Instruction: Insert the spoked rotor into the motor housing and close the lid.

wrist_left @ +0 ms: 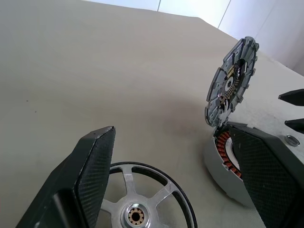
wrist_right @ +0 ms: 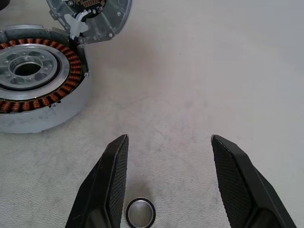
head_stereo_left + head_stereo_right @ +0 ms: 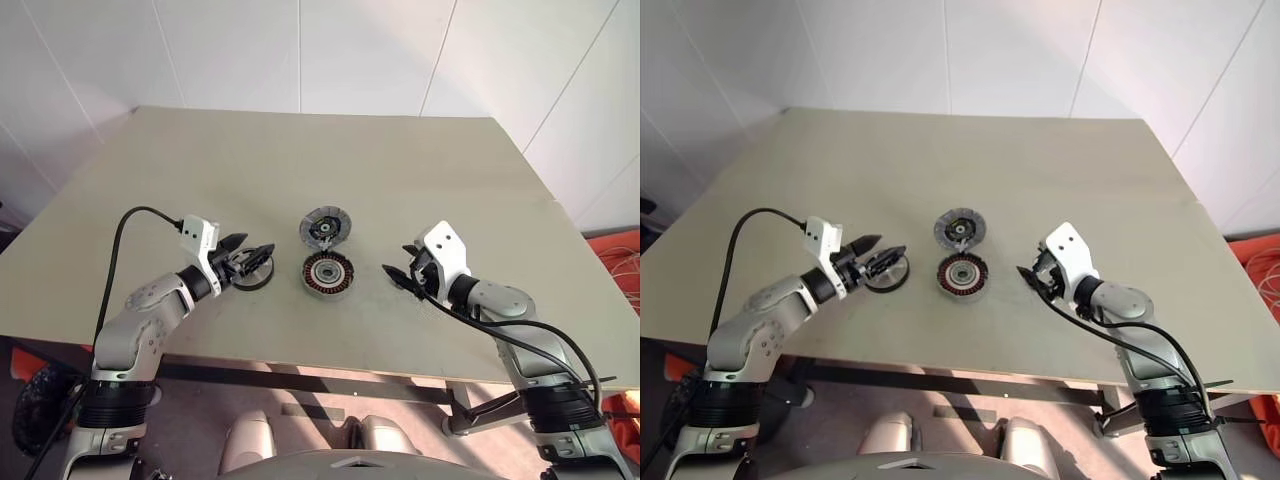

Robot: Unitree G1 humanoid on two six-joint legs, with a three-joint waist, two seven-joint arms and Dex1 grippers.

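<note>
Barely begun: spoked rotor point(image 1: 137, 209) flat on counter point(image 3: 300, 160), left gripper point(image 3: 254, 256) wide open around it, ungripped; right gripper point(image 3: 397, 274) open, empty; motor housing point(image 3: 329, 275) mid-frame empty, lid point(image 3: 325, 228) up.

Colours on the beige table point(image 3: 300, 170)

Grey metal housing cup point(image 3: 328, 276), copper winding ring; grey ribbed lid disc point(image 3: 325, 227), dark centre; black-rimmed, silver-spoked rotor wheel point(image 1: 142, 199).
</note>
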